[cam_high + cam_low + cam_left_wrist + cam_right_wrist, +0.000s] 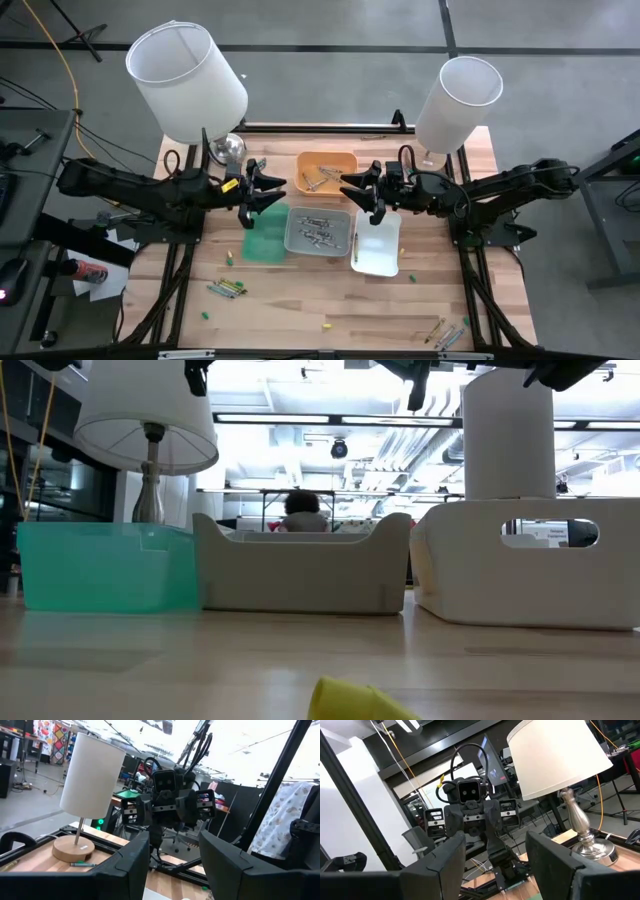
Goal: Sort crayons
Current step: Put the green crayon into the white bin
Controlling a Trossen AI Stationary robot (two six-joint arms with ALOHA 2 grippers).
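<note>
Both arms raised, facing each other above trays. Left gripper (272,190) and right gripper (352,188): jaws apart, nothing held. Next pick: descend vertically, straddle one crayon across its width. Loose crayons (226,288) lie on table, well apart from grippers; others in grey tray (293,240).

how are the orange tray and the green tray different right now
The orange tray holds several crayons; the green tray looks empty. The orange tray sits farther back, between both hands; the green tray sits at the left end of the front row, under the left hand. Both are rectangular plastic trays.
</note>
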